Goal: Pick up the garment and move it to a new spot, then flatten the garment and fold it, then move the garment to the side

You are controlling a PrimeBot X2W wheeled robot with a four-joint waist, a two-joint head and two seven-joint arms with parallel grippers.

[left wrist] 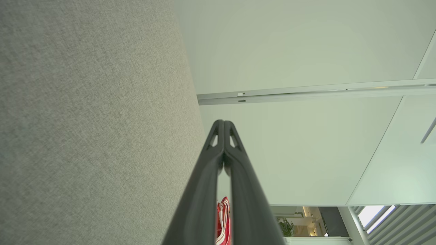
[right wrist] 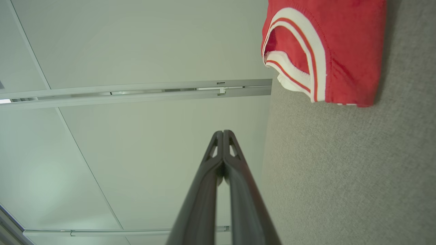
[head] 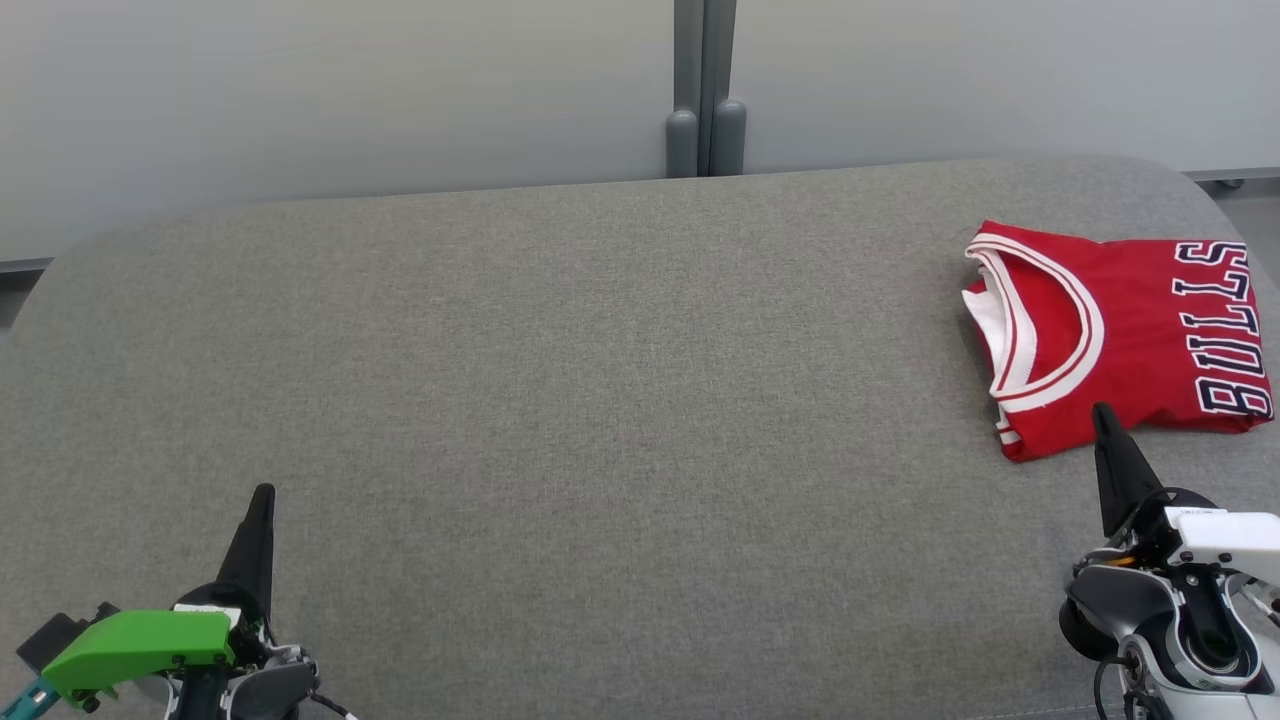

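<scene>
Grey woven upholstery (head: 560, 420) spreads wide before pale wall panels (head: 300, 100). The red garment (head: 1130, 330) lies on it at the far right, folded into a compact block with its white-trimmed neckline turned toward the middle. Both tools are clenched on nothing: the left gripper (head: 263, 492) sits low at the near left, well apart from the cloth, and the right gripper (head: 1102, 412) points up just beside the garment's near edge. Judging by the tidy fold and where it lies, the job looks to be at its last step, the shift to the side (or just past it). Done well, that means drawing the right arm back low and straight, so the fingertip does not catch the hem and pull a layer open. The garment's right end is just inside the head view's edge, the number of layers underneath cannot be told, and whether the right fingertip touches the cloth or merely overlaps it is unclear.
</scene>
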